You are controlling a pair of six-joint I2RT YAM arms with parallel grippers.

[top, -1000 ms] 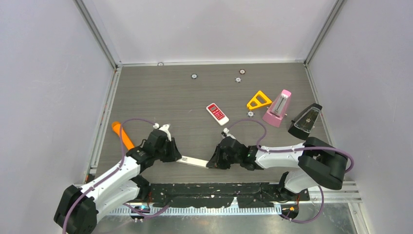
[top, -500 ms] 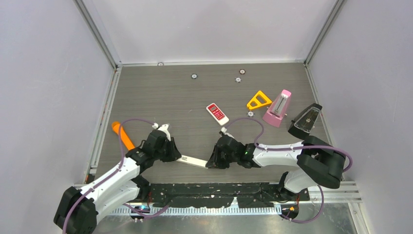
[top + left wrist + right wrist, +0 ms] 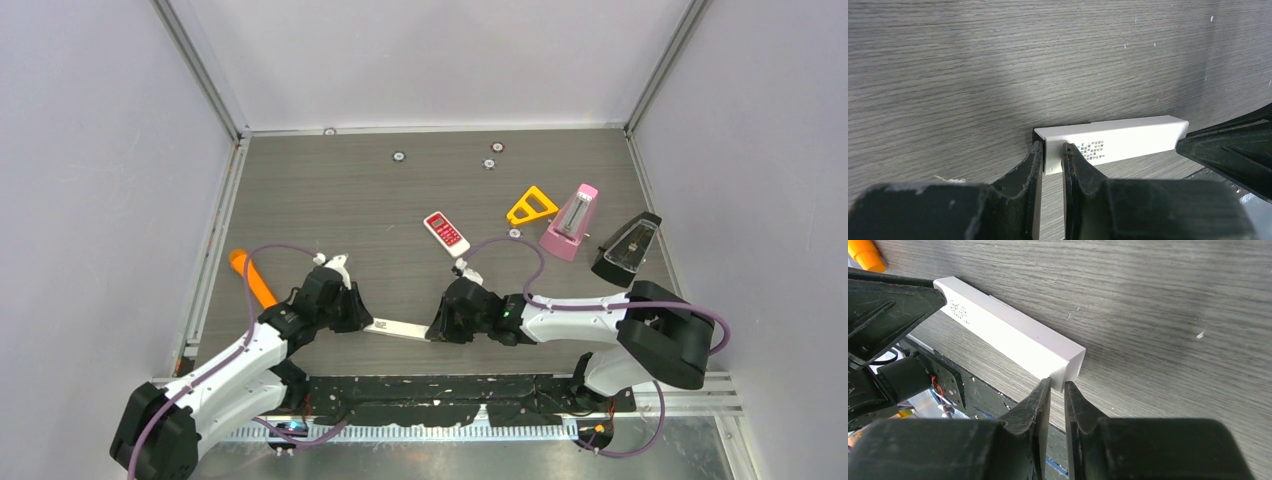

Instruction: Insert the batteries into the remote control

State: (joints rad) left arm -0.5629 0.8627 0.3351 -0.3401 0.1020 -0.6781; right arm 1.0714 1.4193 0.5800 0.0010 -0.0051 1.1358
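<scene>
The remote control (image 3: 398, 328) is a long white bar held just above the table near its front edge, between my two arms. My left gripper (image 3: 362, 318) is shut on its left end; in the left wrist view the fingers (image 3: 1034, 160) pinch the white end (image 3: 1113, 142). My right gripper (image 3: 435, 328) is at the other end. Its jaws stand almost together with only the bottom corner of the remote control (image 3: 1008, 335) between the tips (image 3: 1057, 384). Several tiny round things (image 3: 489, 163) lie far back; I cannot tell whether they are the batteries.
An orange cone-ended stick (image 3: 252, 278) lies left of my left arm. Further back are a small red-and-white keypad device (image 3: 446, 233), a yellow triangle (image 3: 531, 207), a pink metronome (image 3: 571, 222) and a black one (image 3: 627, 248). The black base rail (image 3: 450, 395) runs along the near edge.
My right gripper has shifted slightly away from the front edge at the remote control's right end. The left gripper and the remote control have hardly moved.
</scene>
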